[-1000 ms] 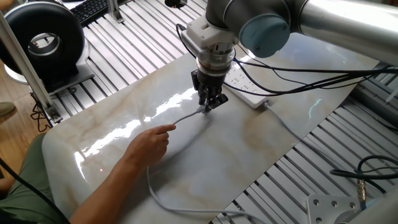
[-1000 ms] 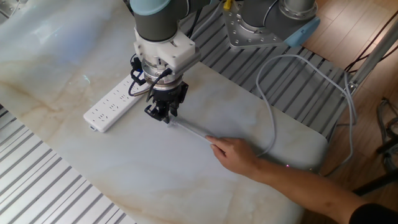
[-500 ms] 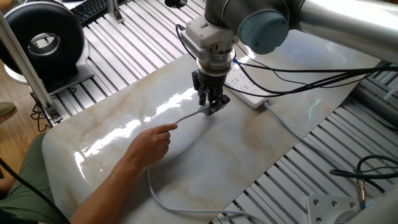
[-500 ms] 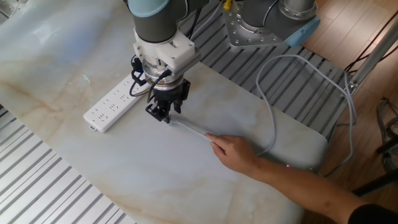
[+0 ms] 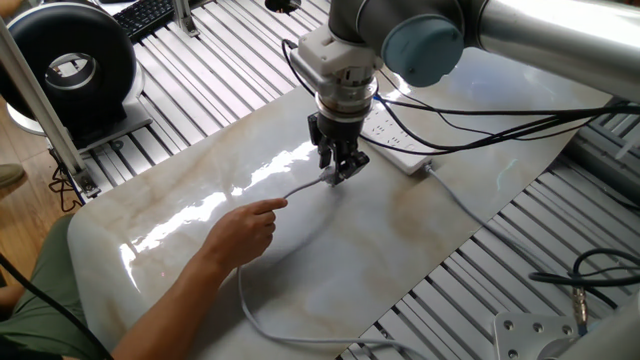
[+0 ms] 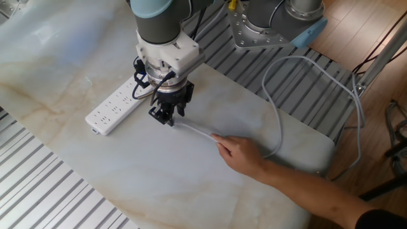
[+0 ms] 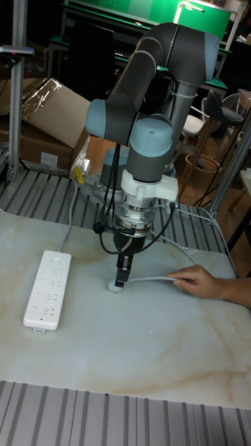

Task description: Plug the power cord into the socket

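1. While the gripper [image 5: 338, 172] points straight down at the marble-patterned table [image 5: 420, 240], its dark fingers [image 7: 122, 273] are drawn narrow around the plug end of the power cord [image 6: 197, 130]; the plug looks pinched between them, its rounded grey tip above the tabletop in the tall fixed view.
2. From the fingertips the light-grey cable runs raised above the table to a person's hand [image 6: 241, 154], which holds it up between thumb and forefinger.
3. Past the hand the cord loops on over the table edge.
4. Just beside the gripper lies the socket [image 6: 118, 106], a long white power strip flat on the table, apart from the plug, its white lead leaving one end.
5. Above the gripper the arm's wrist [image 7: 150, 150] carries thick black cables [image 5: 480, 120] that hang over the strip in one fixed view.
6. Beyond the table lies ribbed metal decking [image 5: 215, 70], with a black round device [image 5: 70, 65] at one corner.
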Available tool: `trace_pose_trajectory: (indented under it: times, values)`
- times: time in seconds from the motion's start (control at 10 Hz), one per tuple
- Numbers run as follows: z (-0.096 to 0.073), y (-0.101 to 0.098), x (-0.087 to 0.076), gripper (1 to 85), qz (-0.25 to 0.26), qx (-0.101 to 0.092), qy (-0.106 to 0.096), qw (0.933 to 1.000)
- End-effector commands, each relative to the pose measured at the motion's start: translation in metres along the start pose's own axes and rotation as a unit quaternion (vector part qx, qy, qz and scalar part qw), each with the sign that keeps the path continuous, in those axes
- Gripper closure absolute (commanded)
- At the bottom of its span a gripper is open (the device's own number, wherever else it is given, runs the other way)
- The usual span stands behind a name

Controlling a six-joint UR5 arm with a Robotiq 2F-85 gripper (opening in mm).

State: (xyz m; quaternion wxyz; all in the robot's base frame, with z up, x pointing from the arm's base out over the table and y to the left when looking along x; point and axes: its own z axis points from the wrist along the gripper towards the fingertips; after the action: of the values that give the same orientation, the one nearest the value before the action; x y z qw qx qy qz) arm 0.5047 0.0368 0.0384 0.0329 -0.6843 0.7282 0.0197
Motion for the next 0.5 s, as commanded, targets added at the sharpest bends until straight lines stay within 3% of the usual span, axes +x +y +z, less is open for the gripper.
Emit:
trace_pose_trajectory:
  times: [0.0, 0.4]
  values:
    - [0.0043, -0.0052, -0.0019, 43.3, -0.002, 0.005, -0.005, 1.0000]
    - [0.0044, -0.0025, -0.0007, 45.0, 0.004, 0.001, -0.004, 1.0000]
